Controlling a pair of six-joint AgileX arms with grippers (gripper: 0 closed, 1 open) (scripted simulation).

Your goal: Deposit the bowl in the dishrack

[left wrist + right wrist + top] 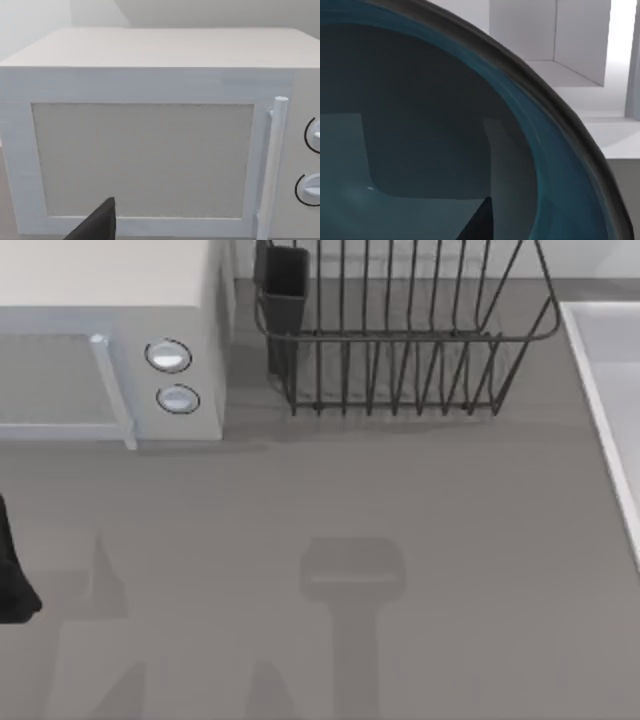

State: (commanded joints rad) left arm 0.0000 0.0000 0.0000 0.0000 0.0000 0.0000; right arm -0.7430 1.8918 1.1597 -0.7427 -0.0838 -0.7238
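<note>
Close under our right wrist cam sits the bowl, teal inside, dark rim; can't tell the right tool's state. Looks stiff, glazed, prob slippery & chippable, so we'd pinch at the rim. Rack waits at bench back, by microwave.

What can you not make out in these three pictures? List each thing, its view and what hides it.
- Bowl, right wrist view: so close that the edges cut it off; where it sits and what holds it cannot be told.
- Dishrack, top view: far part cut by the top edge.
- Microwave, left wrist view: knobs cut by the edge.
- Left arm, top view: mostly beyond the left edge.
</note>
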